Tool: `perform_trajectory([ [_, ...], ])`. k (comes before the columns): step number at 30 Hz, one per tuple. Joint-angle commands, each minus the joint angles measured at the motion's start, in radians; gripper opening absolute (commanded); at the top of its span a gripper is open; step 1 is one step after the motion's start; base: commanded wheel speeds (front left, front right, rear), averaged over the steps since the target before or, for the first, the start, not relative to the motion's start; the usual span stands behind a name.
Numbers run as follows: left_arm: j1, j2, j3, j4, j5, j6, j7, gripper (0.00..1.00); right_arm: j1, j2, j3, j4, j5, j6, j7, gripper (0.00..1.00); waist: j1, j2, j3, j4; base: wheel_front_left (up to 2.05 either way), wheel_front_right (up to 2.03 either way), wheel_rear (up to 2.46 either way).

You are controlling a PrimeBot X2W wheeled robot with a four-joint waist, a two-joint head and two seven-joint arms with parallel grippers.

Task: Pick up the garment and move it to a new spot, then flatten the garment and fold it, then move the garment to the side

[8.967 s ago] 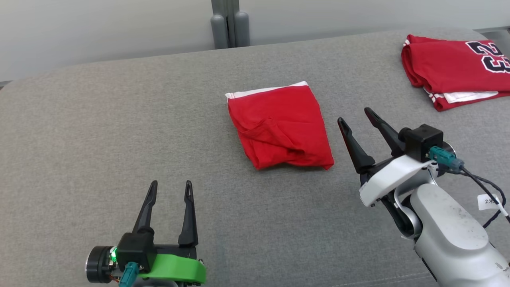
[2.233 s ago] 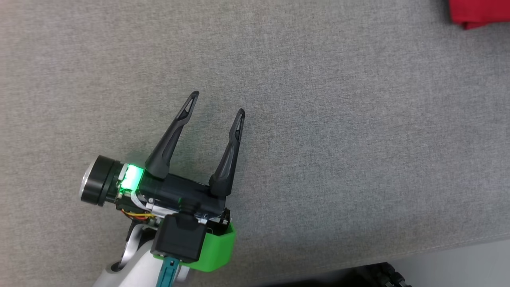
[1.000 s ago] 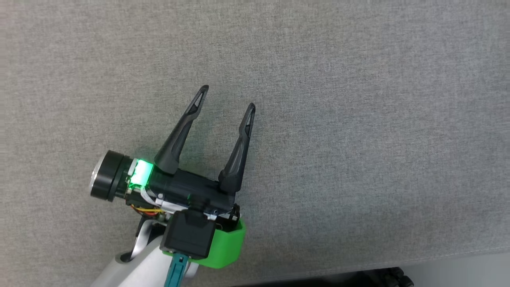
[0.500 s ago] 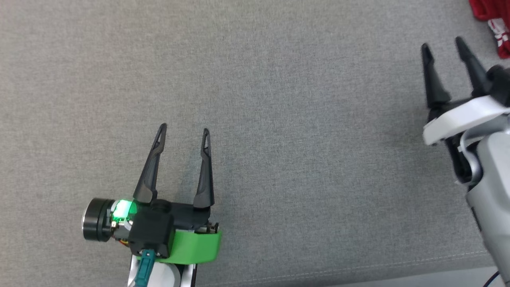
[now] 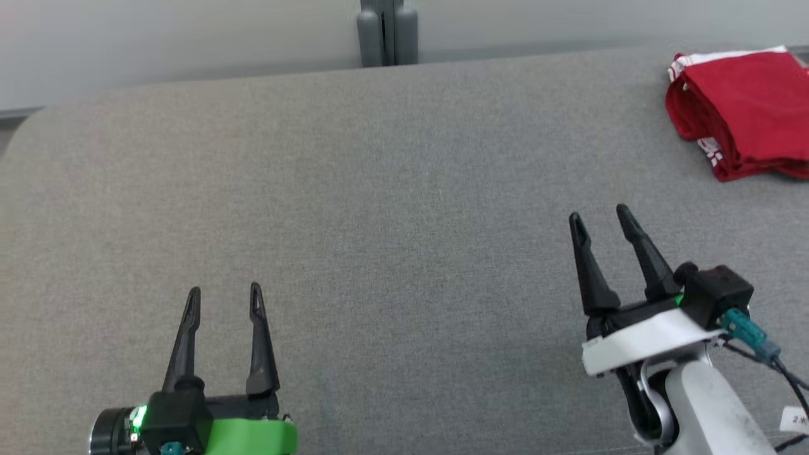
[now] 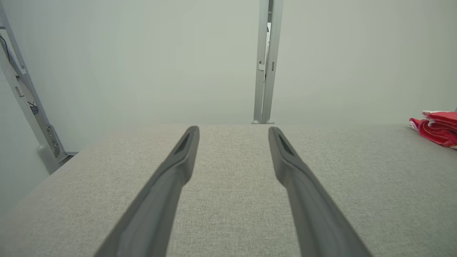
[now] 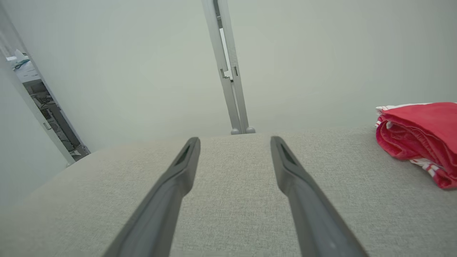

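Note:
The red garment (image 5: 746,107) with white trim lies folded on top of a red pile at the far right of the grey surface (image 5: 392,208); it also appears in the left wrist view as a red garment (image 6: 437,127) and in the right wrist view as a red garment (image 7: 421,137). My left gripper (image 5: 222,298) hovers at the front left, open, nothing between its fingers. Well short of the pile, my right gripper (image 5: 599,215) hovers at the front right, open and holding nothing. Each wrist view has its own open gripper, left gripper (image 6: 234,129) and right gripper (image 7: 235,140).
A grey upright post (image 5: 387,31) stands behind the surface at the back middle, against a pale wall. The surface's rounded left corner (image 5: 38,120) lies at the far left. A metal frame (image 6: 21,92) leans at the left of the left wrist view.
The head camera has tilted up, so the whole picture shifted and the back wall and red pile came into it. Nine seconds ago the folded garment lay at the middle; now it sits on the pile.

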Motion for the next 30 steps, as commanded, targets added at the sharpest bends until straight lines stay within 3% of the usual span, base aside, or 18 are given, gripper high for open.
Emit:
perform_trajectory([
  [1, 0.034, -0.005, 0.017, -0.004, 0.011, -0.015, 0.0, 1.0, 0.044, 0.004, 0.005, -0.029, -0.012, -0.001, -0.002, 1.0, 0.0001, 0.0, -0.102, 0.003, 0.0, 0.0, 0.0],
  [9, 0.118, -0.017, 0.073, -0.062, 0.062, -0.075, 0.0, 1.0, 0.176, 0.012, 0.047, -0.074, -0.042, -0.001, -0.002, 1.0, 0.0001, 0.0, -0.152, -0.027, 0.0, 0.0, 0.0],
  [30, 0.174, -0.022, 0.089, -0.023, 0.072, -0.059, 0.0, 1.0, 0.22, 0.055, 0.033, -0.034, -0.04, -0.001, -0.002, 1.0, 0.0001, 0.0, -0.163, -0.036, 0.0, 0.0, 0.0],
])
